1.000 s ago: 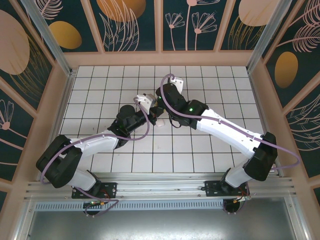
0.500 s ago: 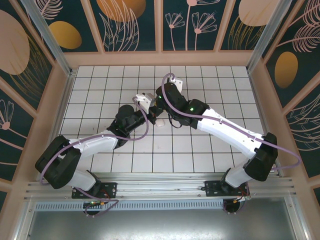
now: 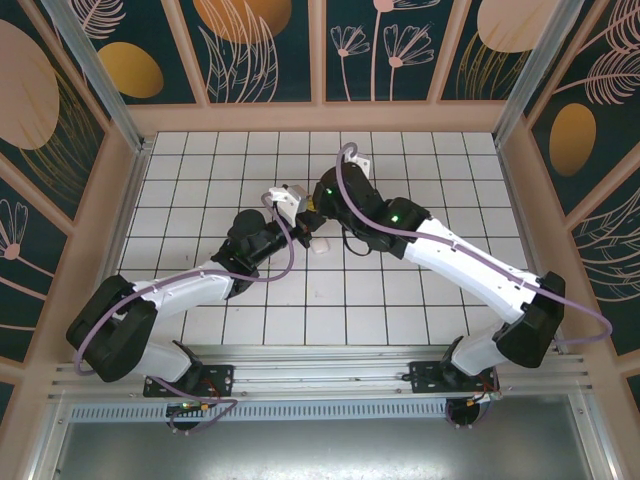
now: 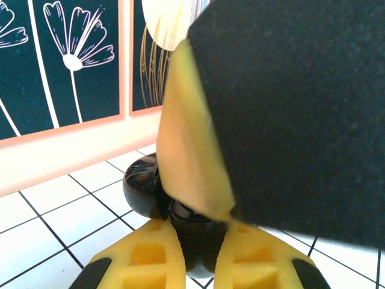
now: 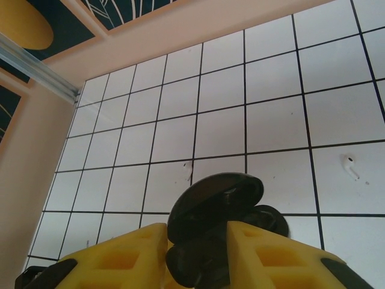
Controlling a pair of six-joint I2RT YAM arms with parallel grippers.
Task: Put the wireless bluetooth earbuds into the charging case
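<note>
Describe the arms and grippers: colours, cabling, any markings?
Both the left arm and right arm have white links with bulky black joints, and a purple cable loops along each. A green light glows on the right arm. The left gripper and right gripper have yellow fingers with recessed pockets and black patches.

Charging case (image 5: 215,224): black, glossy, rounded; lid hinged open and tilted up; pinched between the yellow fingers of the left gripper (image 4: 194,238), over the middle of the tiled floor
White earbud (image 5: 350,167): tiny, stemmed; lying flat on a white tile, apart from the case, nothing touching it
</note>
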